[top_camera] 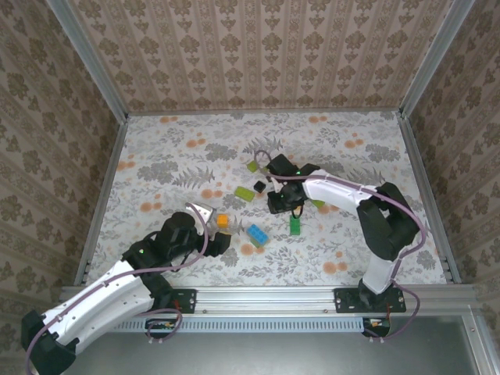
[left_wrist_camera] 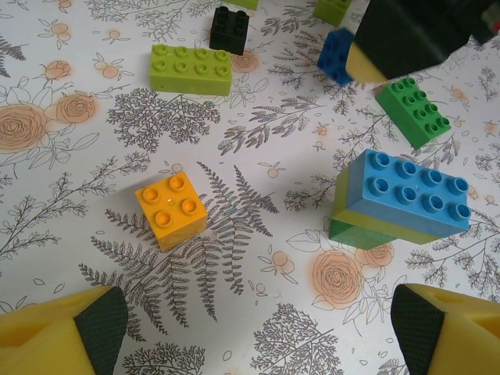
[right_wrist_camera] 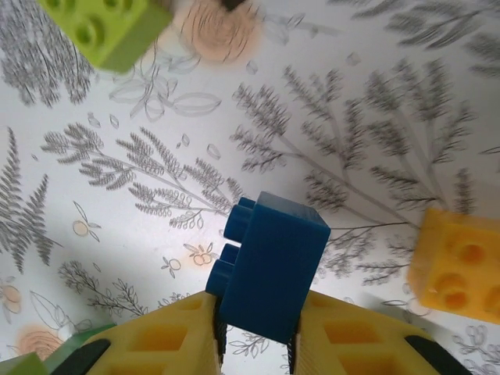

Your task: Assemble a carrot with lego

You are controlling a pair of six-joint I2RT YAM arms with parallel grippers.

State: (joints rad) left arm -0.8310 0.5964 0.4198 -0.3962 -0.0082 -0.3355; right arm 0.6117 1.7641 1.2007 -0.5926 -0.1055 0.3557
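Observation:
Loose lego lies on the flowered table; the carrot is out of view. My right gripper [top_camera: 281, 205] [right_wrist_camera: 254, 316] is shut on a dark blue brick [right_wrist_camera: 271, 266] [left_wrist_camera: 336, 56], held just above the table with its studs facing left. My left gripper [top_camera: 208, 216] [left_wrist_camera: 258, 332] hangs open over bare table. An orange brick [left_wrist_camera: 170, 209] [top_camera: 223, 221] lies just ahead of its left finger, apart from both fingers. A lime-green 2x4 brick [left_wrist_camera: 192, 69] [top_camera: 244, 193] and a black brick [left_wrist_camera: 229, 29] [top_camera: 259, 186] lie farther out.
A blue, yellow and green build [left_wrist_camera: 406, 199] [top_camera: 257, 234] stands right of the orange brick. A dark green brick [left_wrist_camera: 414, 111] [top_camera: 294, 226] lies beyond it. More lime bricks [top_camera: 253, 166] [right_wrist_camera: 105, 27] lie near the right gripper. Patterned walls enclose the table.

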